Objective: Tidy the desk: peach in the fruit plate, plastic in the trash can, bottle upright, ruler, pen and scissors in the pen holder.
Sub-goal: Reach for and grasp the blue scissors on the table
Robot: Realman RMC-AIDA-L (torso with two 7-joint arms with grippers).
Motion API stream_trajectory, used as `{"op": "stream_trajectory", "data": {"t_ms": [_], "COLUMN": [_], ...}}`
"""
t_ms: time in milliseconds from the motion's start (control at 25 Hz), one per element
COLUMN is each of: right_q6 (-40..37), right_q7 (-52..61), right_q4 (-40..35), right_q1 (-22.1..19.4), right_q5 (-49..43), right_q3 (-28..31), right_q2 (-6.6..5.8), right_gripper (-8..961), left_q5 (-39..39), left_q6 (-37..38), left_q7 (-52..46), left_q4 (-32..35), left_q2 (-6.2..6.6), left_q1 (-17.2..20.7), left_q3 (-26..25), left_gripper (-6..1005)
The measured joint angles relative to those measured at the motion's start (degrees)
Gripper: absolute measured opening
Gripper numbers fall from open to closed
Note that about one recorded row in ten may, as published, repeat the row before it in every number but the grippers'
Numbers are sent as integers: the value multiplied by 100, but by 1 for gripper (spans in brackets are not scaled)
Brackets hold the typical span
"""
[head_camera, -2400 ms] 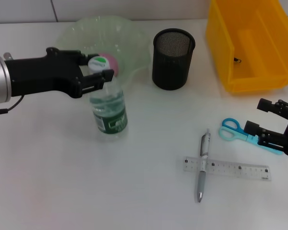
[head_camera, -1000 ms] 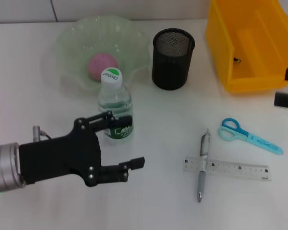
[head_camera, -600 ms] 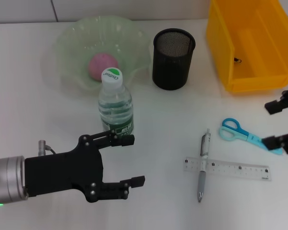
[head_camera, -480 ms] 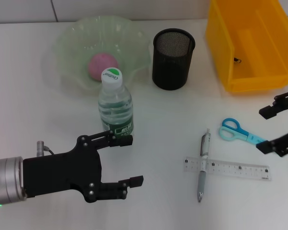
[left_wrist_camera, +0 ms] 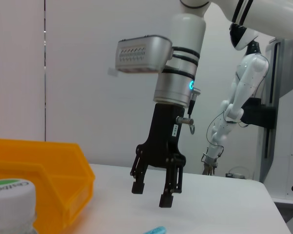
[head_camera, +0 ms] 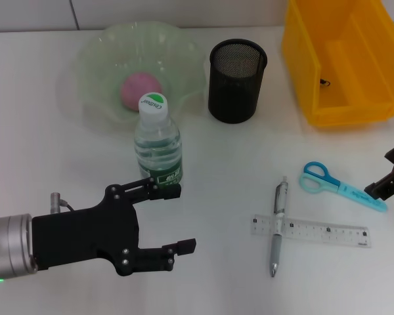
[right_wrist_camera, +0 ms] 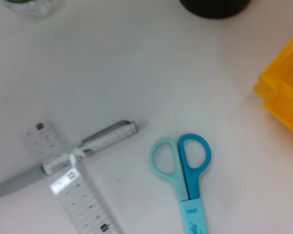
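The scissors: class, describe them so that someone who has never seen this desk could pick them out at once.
Start at the big yellow trash can at the desk's far right and come toward the robot. The scissors lie flat on the white desk there, just right of the pen that crosses the clear ruler. Their light blue loop handles and blue sheath set them apart from the silver-grey pen and the see-through ruler.

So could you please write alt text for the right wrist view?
Blue-handled scissors lie closed on the white desk beside a pen crossing a clear ruler. A yellow trash can corner shows at one edge.
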Motion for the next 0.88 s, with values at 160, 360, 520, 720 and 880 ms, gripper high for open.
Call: {"op": "stream_trajectory", "data": {"t_ms": [160,360,520,720,880], "right_q6": [345,667,813,939,1006], "right_q7": [32,47,46,47,48], "right_q4": [415,803,897,915,1028], "right_q1": [44,79,69,22,49], "right_q5": [-73,-72,-45,34,130], "right_q3": [-48,-58,-120,-286,-297], "right_q2": [0,5,26,43,43], "right_gripper": [826,826,826,812,754], "left_q5": [0,36,236,294,296], "left_q6": [-16,-1,27,31,33], "left_q7": [33,71,67,12,9], "left_q4": [-88,-172,-177,-176,-179], "left_q2": [0,8,10,4,1], "left_q1": [-61,-123,-176,-224,-224], "left_q3": [0,41,27,17,15], "left_gripper": [813,813,813,813,813]}}
